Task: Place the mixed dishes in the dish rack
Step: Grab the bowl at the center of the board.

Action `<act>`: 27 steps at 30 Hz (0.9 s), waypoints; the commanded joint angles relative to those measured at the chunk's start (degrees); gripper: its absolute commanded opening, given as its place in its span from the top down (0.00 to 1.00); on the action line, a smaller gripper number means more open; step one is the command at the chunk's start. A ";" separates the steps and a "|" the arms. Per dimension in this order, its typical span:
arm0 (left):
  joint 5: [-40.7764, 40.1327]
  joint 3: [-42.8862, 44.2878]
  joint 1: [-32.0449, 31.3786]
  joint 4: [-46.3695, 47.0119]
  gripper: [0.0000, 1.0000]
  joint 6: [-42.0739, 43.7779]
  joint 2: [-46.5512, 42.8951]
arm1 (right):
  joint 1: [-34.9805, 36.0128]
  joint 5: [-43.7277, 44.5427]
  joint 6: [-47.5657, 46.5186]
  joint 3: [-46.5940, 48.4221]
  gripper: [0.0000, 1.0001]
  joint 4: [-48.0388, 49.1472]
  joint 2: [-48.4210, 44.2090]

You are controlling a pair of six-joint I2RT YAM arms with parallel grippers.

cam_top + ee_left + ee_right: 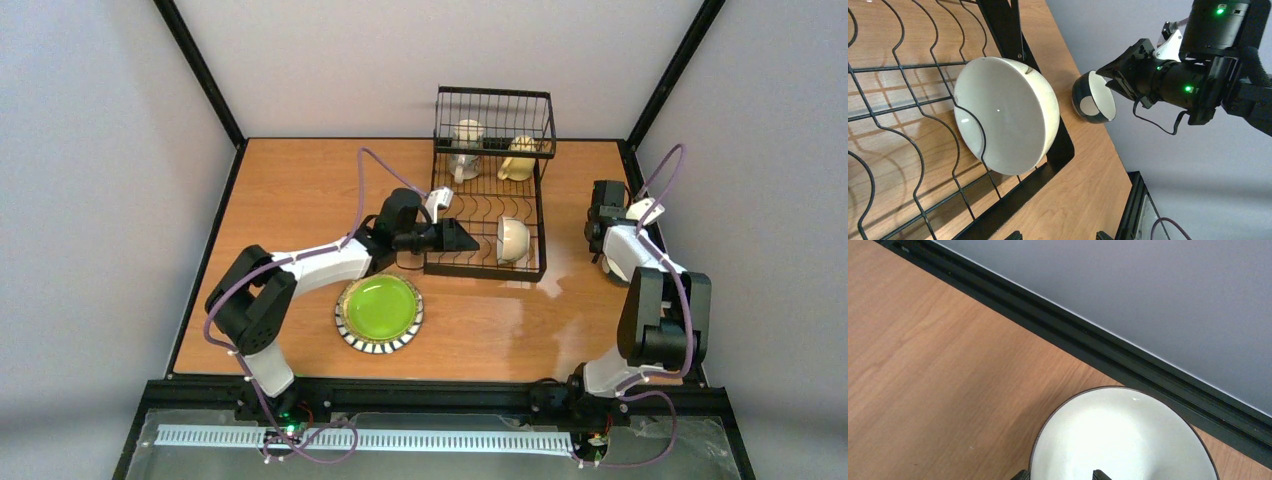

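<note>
The black wire dish rack [470,262] stands at the back middle of the table. A white mug [465,150] and a cream mug [520,158] sit beneath its raised basket. A cream-white bowl [1003,115] stands on edge in the flat slotted base. The lime-green plate [380,312] with the striped rim lies flat on the table, left of the rack. My left gripper [1053,235] hangs open and empty at the rack's left side. My right gripper [1062,475] is open above the teal-banded cup [1093,97], one finger inside its rim and one outside.
The cup stands on the wooden table [290,200] right of the rack, close to the black frame rail [1128,365] along the right edge. The left forearm [320,262] reaches across between the plate and the rack.
</note>
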 commanded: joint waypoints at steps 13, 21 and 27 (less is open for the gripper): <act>-0.64 2.24 -1.24 -0.18 0.17 -0.11 0.27 | 0.11 -3.53 -0.22 1.55 0.27 0.90 1.36; -0.92 2.54 -1.26 -0.69 0.17 0.56 0.69 | -0.01 -4.10 0.22 2.78 0.27 0.39 4.55; -0.94 3.06 -1.22 -1.28 0.17 1.29 1.28 | 0.06 -4.73 0.47 3.26 0.27 0.08 6.64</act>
